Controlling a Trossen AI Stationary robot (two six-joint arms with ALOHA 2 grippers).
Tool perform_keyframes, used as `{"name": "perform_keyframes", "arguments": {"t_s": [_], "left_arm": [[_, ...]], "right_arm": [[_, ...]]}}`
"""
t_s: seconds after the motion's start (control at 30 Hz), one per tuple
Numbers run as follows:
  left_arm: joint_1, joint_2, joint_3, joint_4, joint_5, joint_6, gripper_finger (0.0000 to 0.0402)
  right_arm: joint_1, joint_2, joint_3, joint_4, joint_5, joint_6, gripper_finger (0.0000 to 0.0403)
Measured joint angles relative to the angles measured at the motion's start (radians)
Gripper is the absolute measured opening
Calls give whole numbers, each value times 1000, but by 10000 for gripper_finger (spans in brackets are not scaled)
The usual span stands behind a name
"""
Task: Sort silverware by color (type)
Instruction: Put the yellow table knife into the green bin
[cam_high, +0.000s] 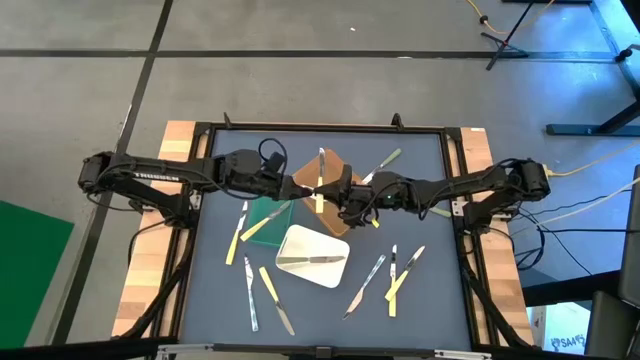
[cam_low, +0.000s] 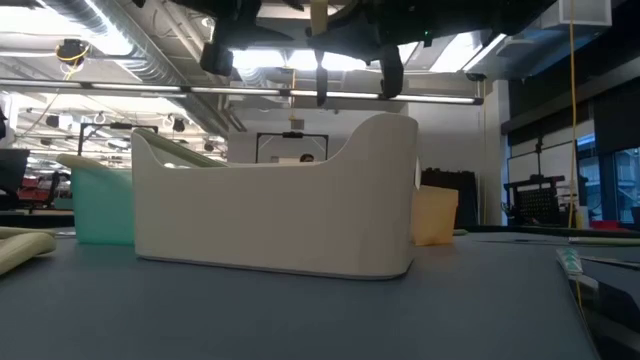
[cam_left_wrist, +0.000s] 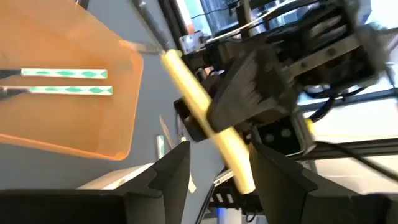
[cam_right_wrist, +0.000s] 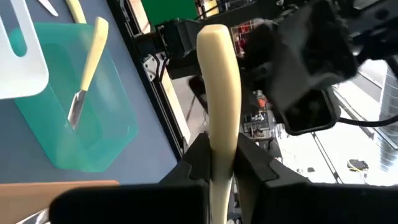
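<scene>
While my two arms meet at the frame's centre – a handoff of one yellow-handled piece (cam_right_wrist: 217, 93).

My right gripper (cam_high: 345, 203) pinches it in mid-air; my left gripper (cam_high: 297, 187), jaws spread, brackets its handle. Next, I judge, left must close before right lets go – then carry it to the green tray (cam_high: 262, 226), lower left.

Counter (cam_high: 420, 200): matt grey-blue mat, smooth, with bare pale wood side boards (cam_high: 150, 270).
Brown tray (cam_left_wrist: 68, 118): translucent plastic, slight sheen.
Green tray (cam_right_wrist: 93, 143): translucent plastic, smooth.
White tray (cam_low: 270, 215): opaque matt plastic.
Yellow-handled utensil (cam_right_wrist: 219, 93): smooth, satin plastic handle.
Knife (cam_right_wrist: 86, 74) in green tray: shiny metal blade.
</scene>
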Motion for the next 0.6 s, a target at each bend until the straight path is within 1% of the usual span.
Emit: {"name": "perform_keyframes", "arguments": {"t_s": [0.2,0.33,0.6], "left_arm": [[-14,63,0,95,6,2,160],[-16,70,0,139,17,7,160],[-23,88,1,156,27,6,160]], "right_arm": [[0,0,0,13,4,0,28],[0,0,0,17,21,0,28],[0,0,0,27,24,0,28]]}}
